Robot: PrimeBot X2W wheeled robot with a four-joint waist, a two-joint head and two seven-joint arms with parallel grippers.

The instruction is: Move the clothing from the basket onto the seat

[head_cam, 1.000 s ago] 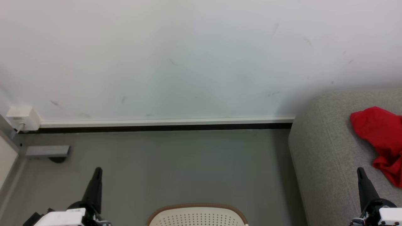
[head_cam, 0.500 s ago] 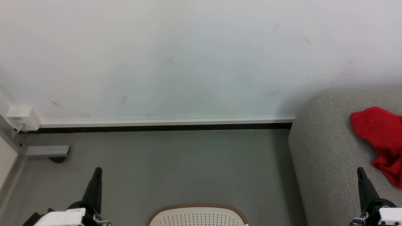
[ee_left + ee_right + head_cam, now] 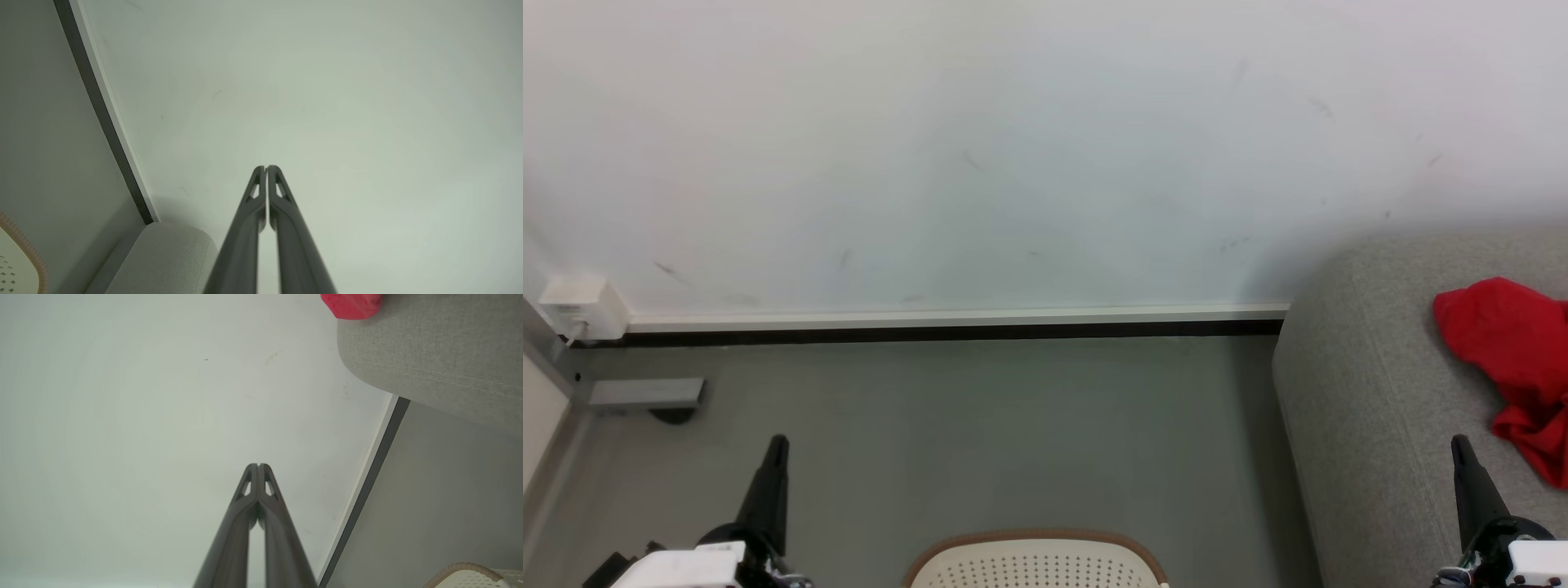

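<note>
- Our left gripper (image 3: 778, 445) sits at 7 o'clock in the head view. Its two fingers are clenched tip to tip and grasp nothing.
- Our right gripper (image 3: 1460, 445) sits at 5 o'clock, its fingers likewise pressed together and empty, showing against the grey seat (image 3: 1372, 392).
- The clothing (image 3: 1515, 359), a crumpled red heap, lies on the seat at 3 o'clock in the head view.
- From the right fingertips, its bulk is at 1 o'clock and its lower fold at 3 o'clock, near but apart.
- From the left fingertips, the clothing is well apart, at 3 o'clock.
- The basket (image 3: 1037, 536) stands on the floor (image 3: 980, 433) at 6 o'clock, between our grippers. The frame cuts it off, so we cannot tell what it holds.
</note>
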